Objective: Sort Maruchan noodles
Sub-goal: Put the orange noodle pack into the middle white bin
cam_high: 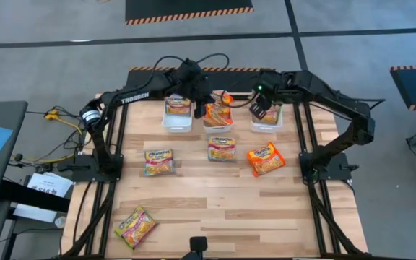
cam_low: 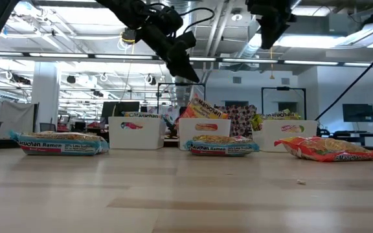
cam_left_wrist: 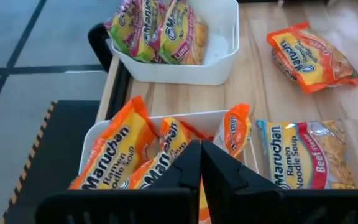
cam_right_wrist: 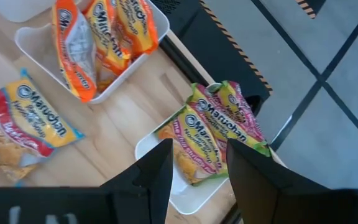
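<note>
Wooden slatted table [cam_high: 215, 202] on a grey floor with black lines; an open workshop hall with ceiling lights shows behind it in the low view.

Left arm: reaches across the far edge; left gripper [cam_high: 206, 100] hangs above the middle bin, fingers [cam_left_wrist: 188, 165] closed together with nothing between them.

Right arm: reaches in from the right; right gripper [cam_high: 260, 110] hangs above the right bin, fingers [cam_right_wrist: 160, 165] parted, empty.

Three white bins in a row along the far edge:
- left bin [cam_high: 177, 124], holding blue-accented packets [cam_high: 178, 105].
- middle bin [cam_high: 218, 126], holding orange packets [cam_high: 217, 112], some standing on end.
- right bin [cam_high: 266, 126], holding green-pink packets [cam_right_wrist: 219, 127].

Loose Maruchan noodles on the table:
- blue-accented packet [cam_high: 222, 148], just in front of the middle bin.
- orange packet [cam_high: 266, 159], in front of the right bin, tilted.
- blue-accented packet [cam_high: 159, 162], in front of the left bin.
- green-pink packet [cam_high: 136, 226], near the front left corner, well apart from the others.
</note>
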You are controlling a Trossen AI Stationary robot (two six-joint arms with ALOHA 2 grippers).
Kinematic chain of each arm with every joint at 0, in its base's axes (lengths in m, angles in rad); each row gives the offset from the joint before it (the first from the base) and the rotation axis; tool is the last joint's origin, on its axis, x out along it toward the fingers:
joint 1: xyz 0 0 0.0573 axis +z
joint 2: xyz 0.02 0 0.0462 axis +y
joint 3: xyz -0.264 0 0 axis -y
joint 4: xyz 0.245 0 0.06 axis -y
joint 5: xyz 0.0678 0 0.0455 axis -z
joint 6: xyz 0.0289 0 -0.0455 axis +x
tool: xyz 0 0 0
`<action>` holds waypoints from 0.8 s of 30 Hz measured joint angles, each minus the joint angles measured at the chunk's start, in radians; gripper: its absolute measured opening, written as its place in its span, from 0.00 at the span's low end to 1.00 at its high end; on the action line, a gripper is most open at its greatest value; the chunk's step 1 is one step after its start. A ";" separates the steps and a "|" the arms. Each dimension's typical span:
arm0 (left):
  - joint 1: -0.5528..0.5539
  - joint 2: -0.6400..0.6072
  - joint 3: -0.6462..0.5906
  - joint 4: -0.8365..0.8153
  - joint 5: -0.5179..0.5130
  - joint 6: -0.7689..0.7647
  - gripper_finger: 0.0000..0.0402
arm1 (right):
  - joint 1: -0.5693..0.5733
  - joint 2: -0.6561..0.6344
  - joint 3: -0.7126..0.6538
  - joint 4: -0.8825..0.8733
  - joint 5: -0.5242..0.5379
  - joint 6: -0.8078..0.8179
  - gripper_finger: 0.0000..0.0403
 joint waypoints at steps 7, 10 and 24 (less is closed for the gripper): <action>0.000 -0.004 0.000 -0.194 -0.019 -0.014 0.00 | -0.028 0.000 0.000 0.000 -0.008 -0.053 0.43; 0.001 -0.001 0.000 -0.256 -0.018 -0.015 0.00 | -0.033 0.000 0.000 0.014 -0.011 -0.079 0.43; -0.016 0.132 -0.002 -0.244 -0.171 -0.034 0.00 | -0.034 0.000 0.000 0.055 -0.011 -0.080 0.43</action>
